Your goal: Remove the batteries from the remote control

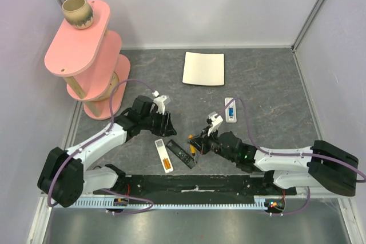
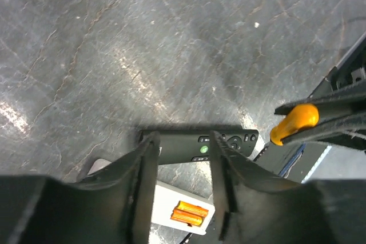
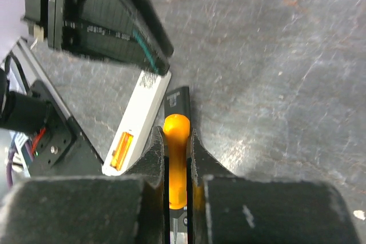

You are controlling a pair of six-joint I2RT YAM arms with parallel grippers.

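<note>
The white remote control (image 1: 163,154) lies face down near the front edge, its bay open with two orange batteries (image 1: 167,165) side by side in it. My left gripper (image 1: 165,125) is open and empty, hovering above the remote's far end. In the left wrist view (image 2: 183,141) the remote (image 2: 166,198) and batteries (image 2: 189,212) show between the fingers. My right gripper (image 1: 197,144) is shut on an orange-handled tool (image 3: 176,158) over the black remote, just right of the white remote (image 3: 140,115). The batteries also show in the right wrist view (image 3: 120,150).
A flat black remote (image 1: 184,154) lies just right of the white one. A small white piece with a blue mark (image 1: 230,110) lies further right. A white square plate (image 1: 203,68) is at the back. A pink tiered shelf (image 1: 86,50) with a mug (image 1: 77,12) stands at the back left.
</note>
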